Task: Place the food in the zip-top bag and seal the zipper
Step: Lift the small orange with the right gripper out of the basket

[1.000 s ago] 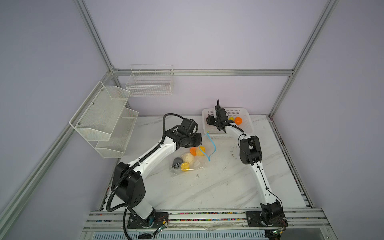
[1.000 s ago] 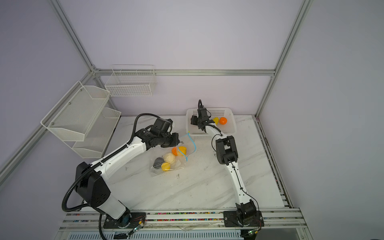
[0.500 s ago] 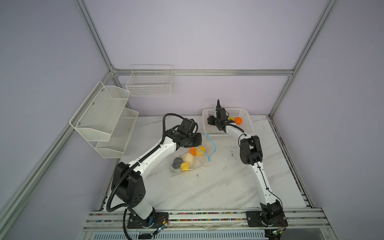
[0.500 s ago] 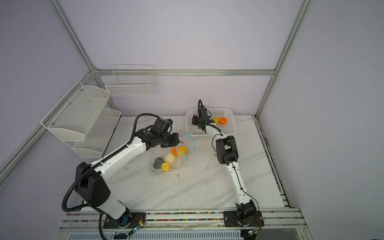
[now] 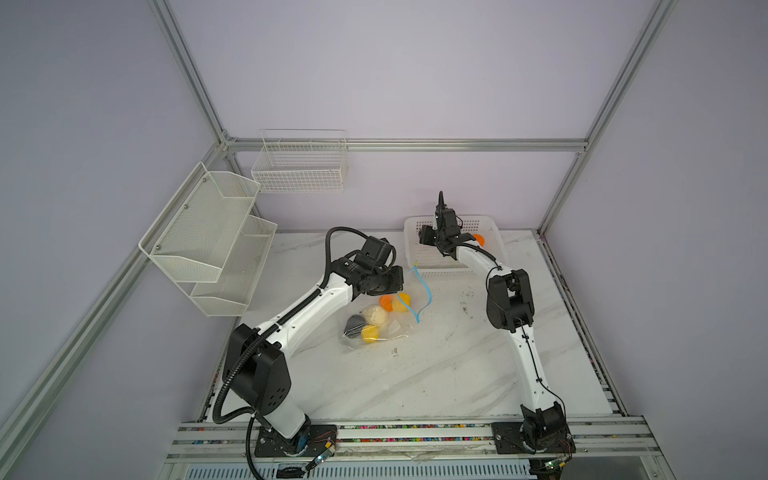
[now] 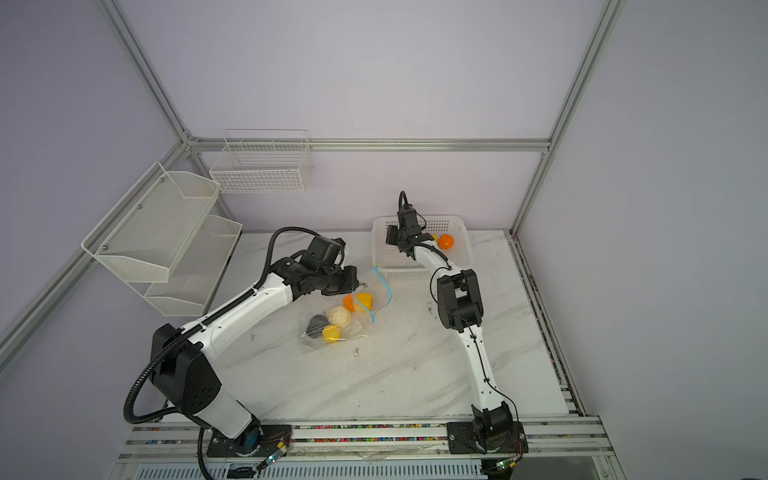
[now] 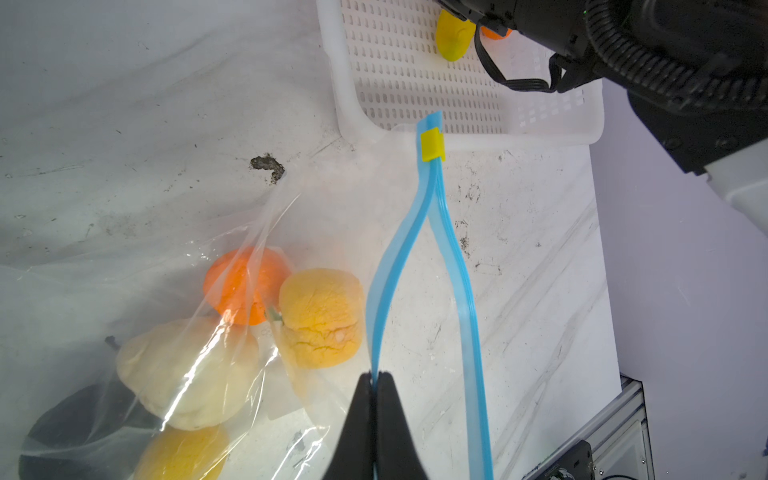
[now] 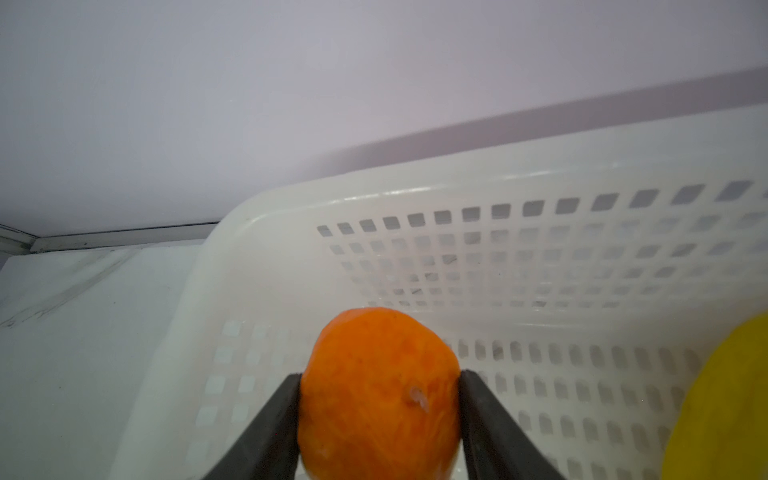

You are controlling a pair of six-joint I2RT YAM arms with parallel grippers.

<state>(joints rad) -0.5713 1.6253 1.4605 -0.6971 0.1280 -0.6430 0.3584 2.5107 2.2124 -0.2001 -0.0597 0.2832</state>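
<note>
The left tool (image 7: pixel 376 380) was clenched on one lip of the blue zipper (image 7: pixel 390 266), whose two lips gaped apart away from the yellow slider (image 7: pixel 432 145). The zip-top bag (image 5: pixel 399 330) lay on the tabletop (image 5: pixel 436 374) with five food pieces (image 7: pixel 320 320) inside. The right tool (image 8: pixel 379 376) gripped an orange ball (image 8: pixel 374 415) within the white basket (image 8: pixel 540 174), near a yellow fruit (image 7: pixel 455 35).

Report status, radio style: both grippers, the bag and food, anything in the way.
Left gripper shut on zipper, bag mouth open. Right gripper shut on orange ball in basket. Yellow fruit beside it. Path to bag looks clear.
</note>
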